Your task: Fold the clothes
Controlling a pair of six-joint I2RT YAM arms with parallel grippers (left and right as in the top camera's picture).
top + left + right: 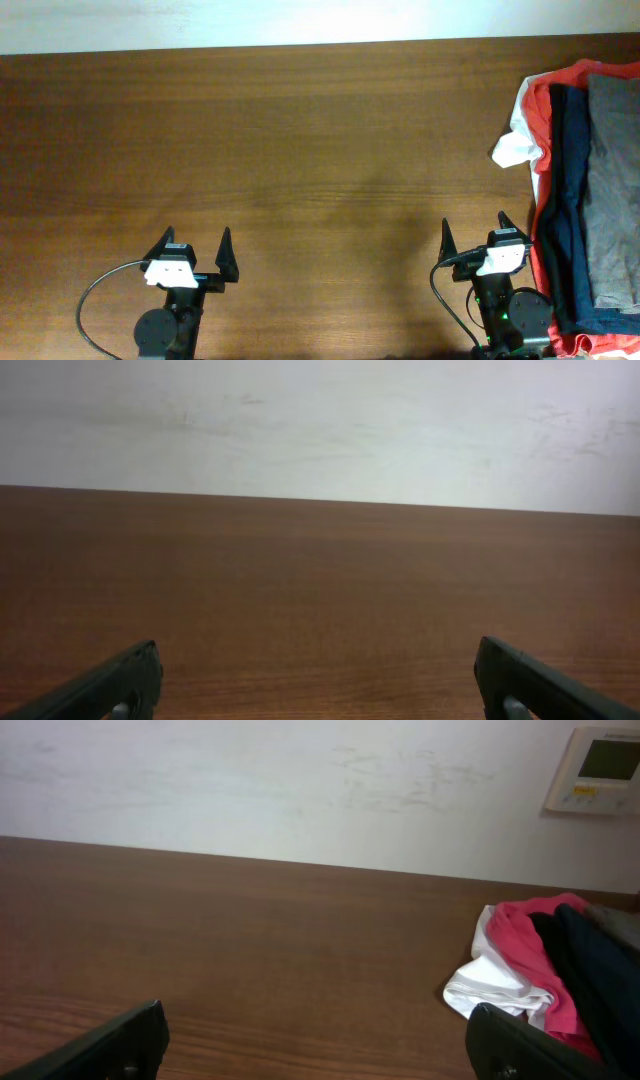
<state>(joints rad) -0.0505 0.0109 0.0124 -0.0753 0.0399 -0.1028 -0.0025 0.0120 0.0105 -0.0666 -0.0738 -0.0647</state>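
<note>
So nothing's started as far as I can tell. Both arms sit at the near edge of the table (320, 130) and the folding hasn't begun. The left gripper (197, 243) has its jaws spread wide with nothing between them, and the right gripper (474, 235) is the same: wide apart and empty. The shorts (613, 180) are way over at the right edge, lying on top of a stack with a navy piece (568, 170) under them and a red piece (538, 115) under that. A white cloth (513, 148) pokes out on the stack's left side. The step in hand looks like the very first one, fetching the shorts. My guess is the right arm has to go for it since the stack is just beside it, while the left is well apart from it. It needs to pinch only the grey top layer — not the navy one below — and drag it onto the open wood where both arms can work. The table is dark brown woodgrain, matte, bare across the middle and left. Behind it there's a plain whitish wall (300, 790) with some scuffs, plus a small panel (600, 768) with a screen up at the right.
</note>
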